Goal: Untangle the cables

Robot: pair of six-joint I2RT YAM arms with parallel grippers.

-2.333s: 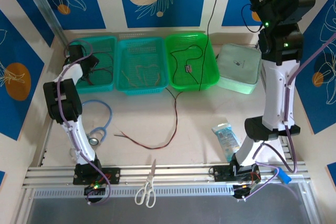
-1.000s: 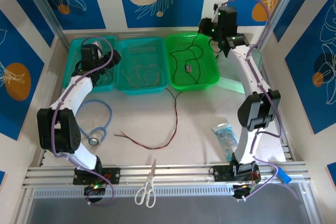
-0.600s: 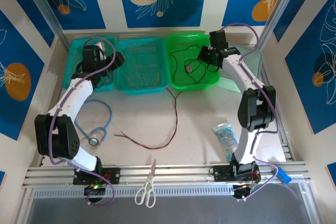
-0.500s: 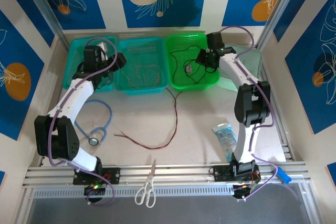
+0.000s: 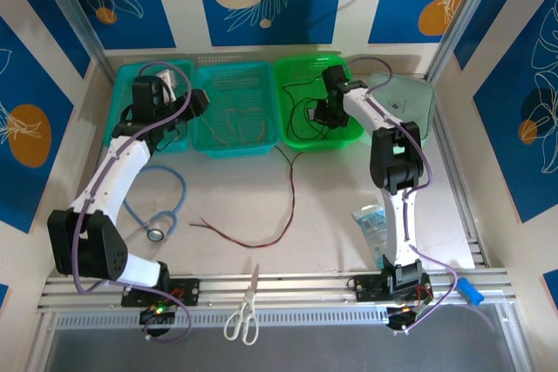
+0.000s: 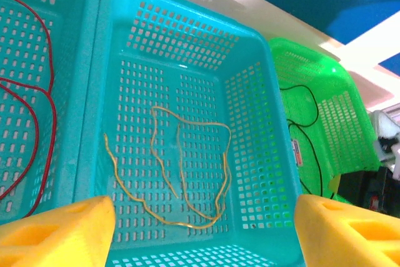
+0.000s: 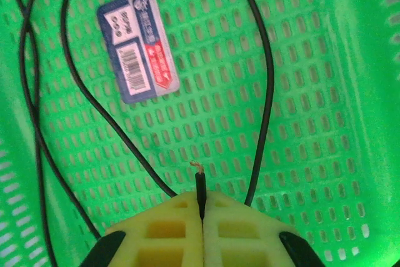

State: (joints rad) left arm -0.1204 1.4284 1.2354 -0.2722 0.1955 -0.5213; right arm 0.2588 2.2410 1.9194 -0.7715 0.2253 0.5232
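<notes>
A black cable [image 7: 200, 189] loops in the green basket [image 7: 325, 60], upper centre of the top view, its bare tip clamped in the jaws of the right gripper [image 7: 201, 217]. Two yellow cables lie in the middle teal basket [image 6: 262, 123] and a red cable [image 6: 54, 117] in the left teal basket [image 6: 69, 4]; above them hovers the left gripper [image 6: 200, 236], jaws wide apart. Another dark cable [image 5: 292, 206] trails down the worktop [image 5: 331, 241]

Tally now: two teal baskets [image 5: 235, 149], one green basket [image 5: 305, 141]. One stethoscope [image 5: 155, 234], one pair of scissors [image 5: 248, 298]. Two yellow cables [image 6: 224, 173], one black cable [image 7: 200, 195].
</notes>
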